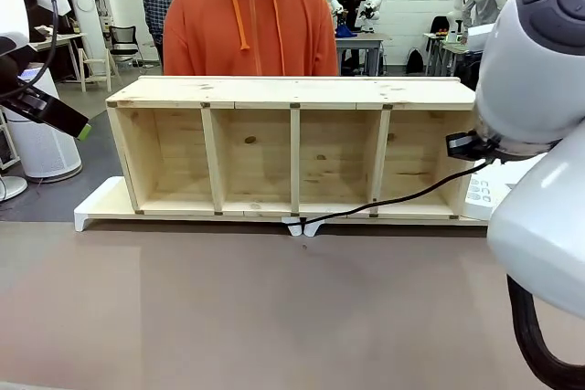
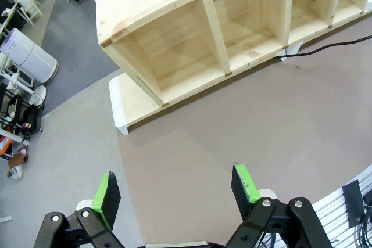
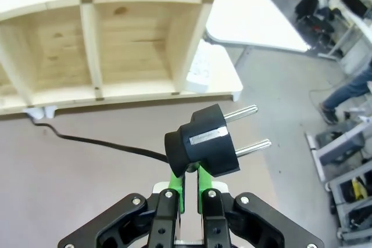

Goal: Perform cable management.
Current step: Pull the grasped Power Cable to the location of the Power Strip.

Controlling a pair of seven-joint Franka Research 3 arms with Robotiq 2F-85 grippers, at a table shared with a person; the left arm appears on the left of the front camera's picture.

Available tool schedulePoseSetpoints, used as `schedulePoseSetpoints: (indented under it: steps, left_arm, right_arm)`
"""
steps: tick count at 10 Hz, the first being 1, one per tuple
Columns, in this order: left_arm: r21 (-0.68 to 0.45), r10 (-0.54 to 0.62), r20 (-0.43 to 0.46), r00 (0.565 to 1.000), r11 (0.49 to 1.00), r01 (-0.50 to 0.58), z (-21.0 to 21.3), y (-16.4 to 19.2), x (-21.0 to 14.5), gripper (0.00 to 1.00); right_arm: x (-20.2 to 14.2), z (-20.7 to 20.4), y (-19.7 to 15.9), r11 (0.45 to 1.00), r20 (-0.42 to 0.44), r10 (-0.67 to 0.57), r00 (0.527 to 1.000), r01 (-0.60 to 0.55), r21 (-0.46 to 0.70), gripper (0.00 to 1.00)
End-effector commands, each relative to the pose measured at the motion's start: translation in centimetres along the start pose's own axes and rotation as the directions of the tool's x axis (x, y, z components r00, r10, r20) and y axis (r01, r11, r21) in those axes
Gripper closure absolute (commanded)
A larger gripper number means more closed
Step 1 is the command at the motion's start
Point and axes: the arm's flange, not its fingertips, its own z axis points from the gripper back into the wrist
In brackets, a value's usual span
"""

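Here, the right gripper (image 3: 190,178) has its green pads pressed together on the cable (image 3: 99,142), pinching the black cord just behind its plug (image 3: 203,143). The plug is lifted clear of the brown table (image 1: 274,317), its two metal pins pointing away from the shelving.

From the pinch the cable sags down and trails across the tabletop to the foot of the pale wooden shelf unit (image 1: 292,93). It meets a small white fitting there, under the middle divider.

The shelf unit lies lengthwise across the table on a pale wooden board with white feet (image 1: 101,200), its four open compartments facing the robot. A white power strip (image 1: 483,194) sits just beside the unit's right end. Whether the cord joins it cannot be made out.

The left gripper (image 2: 174,193) hangs above the table near the unit's left end. Its jaws are spread wide with nothing between them.

A person (image 1: 251,25) in an orange hooded top stands at the far side, directly behind the shelf unit.
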Motion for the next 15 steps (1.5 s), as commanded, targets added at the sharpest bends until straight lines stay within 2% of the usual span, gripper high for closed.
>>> schedulePoseSetpoints:
  steps: [1, 5, 8, 11, 12, 15]
  left_arm:
    - [-0.001, 0.007, 0.004, 1.0, 1.0, -0.007, -0.1, -0.1, 0.1, 0.0]
    - [-0.001, 0.007, 0.004, 1.0, 1.0, -0.007, -0.1, -0.1, 0.1, 0.0]
    - [-0.001, 0.007, 0.004, 1.0, 1.0, -0.007, -0.1, -0.1, 0.1, 0.0]
    - [-0.001, 0.007, 0.004, 1.0, 1.0, -0.007, -0.1, -0.1, 0.1, 0.0]
    - [-0.001, 0.007, 0.004, 1.0, 1.0, -0.007, -0.1, -0.1, 0.1, 0.0]
    - [-0.001, 0.007, 0.004, 1.0, 1.0, -0.007, -0.1, -0.1, 0.1, 0.0]
  right_arm:
    - [-2.4, -2.6, -3.5, 0.999, -0.031, -0.036, 0.999, 0.035, -0.024, 0.87]
    - [0.6, -6.5, -7.8, 0.996, -0.045, -0.085, 0.995, 0.084, -0.028, 0.87]
    - [3.2, -7.5, -9.2, 0.996, -0.063, -0.043, 0.997, 0.047, 0.076, 0.87]
    - [4.9, -8.9, -9.3, 0.999, -0.076, -0.037, 0.996, 0.04, 0.035, 0.87]
    - [5.2, -7.5, -8.6, 0.998, -0.071, -0.046, 0.996, 0.049, 0.038, 0.87]
    - [5.2, -7.5, -8.6, 0.998, -0.071, -0.046, 0.996, 0.049, 0.038, 0.87]
